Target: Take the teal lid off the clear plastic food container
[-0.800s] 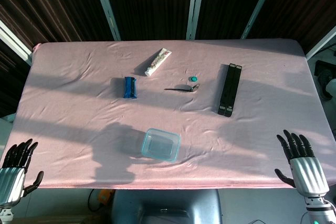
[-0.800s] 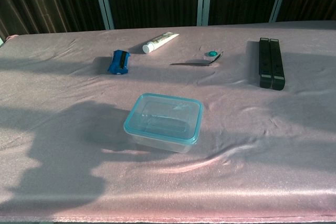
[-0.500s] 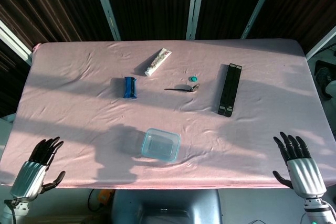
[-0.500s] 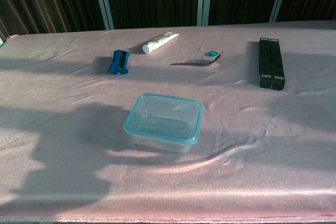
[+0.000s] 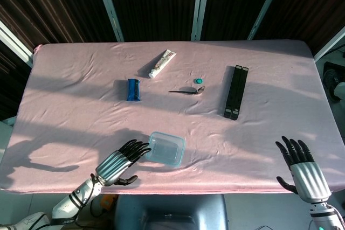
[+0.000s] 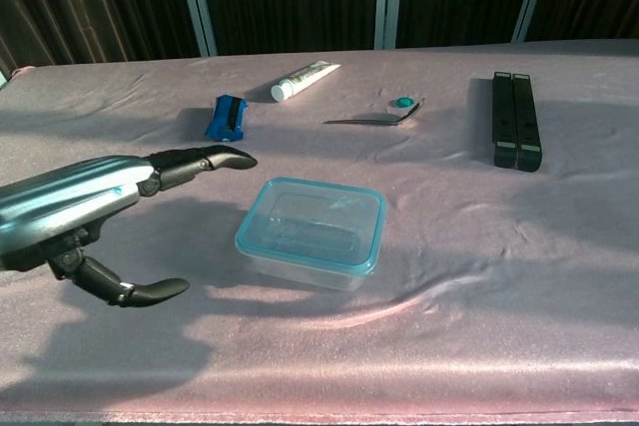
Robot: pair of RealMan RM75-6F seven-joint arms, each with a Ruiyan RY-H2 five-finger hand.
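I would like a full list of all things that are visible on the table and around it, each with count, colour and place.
food container: one, clear plastic, near the front edge, around the middle of the table
lid: one, teal, on the container
tube: one, white, far side, left of centre
blue object: one, blue with a dark band, left of centre
small round cap: one, teal, middle of the far half
thin metal tool: one, dark, beside the cap
long flat object: one, black, right side
tablecloth: one, pink, over the whole table
left hand: one, silver and black, fingers apart, just left of the container
right hand: one, silver and black, fingers spread, front right corner
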